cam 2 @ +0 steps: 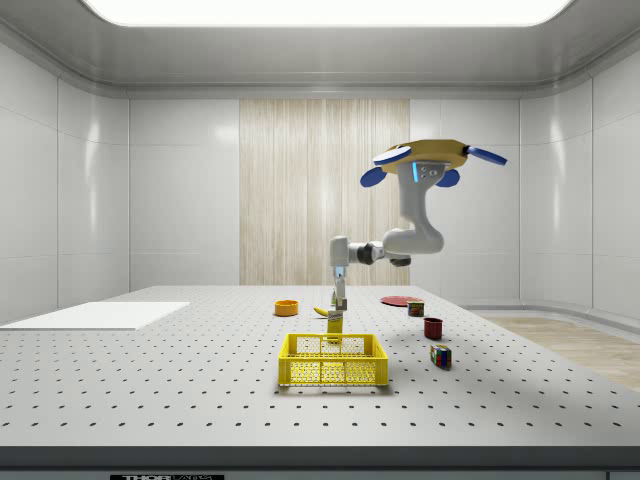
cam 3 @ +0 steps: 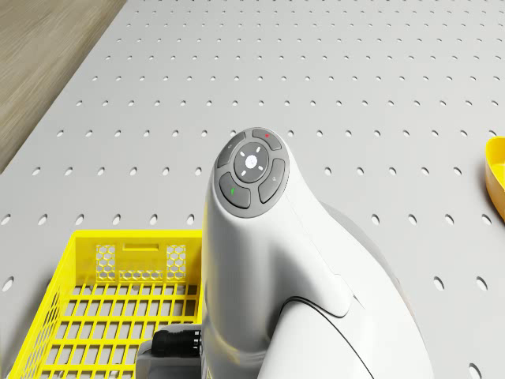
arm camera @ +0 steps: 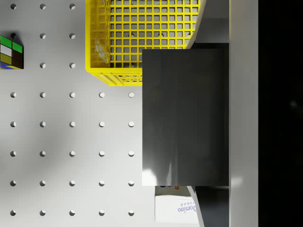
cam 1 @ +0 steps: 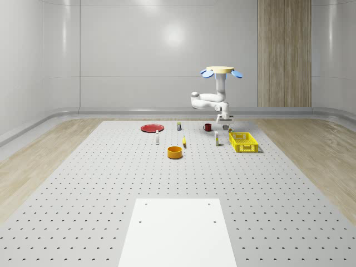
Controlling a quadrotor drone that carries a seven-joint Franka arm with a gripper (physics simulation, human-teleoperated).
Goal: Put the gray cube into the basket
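1. White-walled and lit from above, the room holds a wide perforated tabletop point(cam 1: 111, 183) bordered by wooden floor.
2. The drone point(cam 2: 432, 160) hovers above the far part of the tabletop, beside the basket rather than directly over it.
3. Its arm point(cam 2: 400, 243) hangs down from the drone body, bends at the elbow into a level forearm, then turns straight down at the wrist, so the claw point(cam 2: 338, 310) points at the tabletop just behind the basket in the side view.
4. The yellow basket point(cam 2: 333, 361) sits on the tabletop, open-topped and lattice-walled; in the wrist view its corner lies just ahead of the held block.
5. The gray cube point(arm camera: 185, 118) is clenched in the claw, carried in the air and close to the basket's rim but not yet over its floor.
6. The step in hand appears to be the carry toward the basket. To do it well, the robot should probably bring the cube fully above the lattice floor, clear of the wall, lower it and only then release.
7. Smaller things stand around: an orange bowl point(cam 1: 175, 152), a red plate point(cam 1: 152, 128), a red mug point(cam 2: 433, 327) and a colourful puzzle cube point(arm camera: 10, 51).
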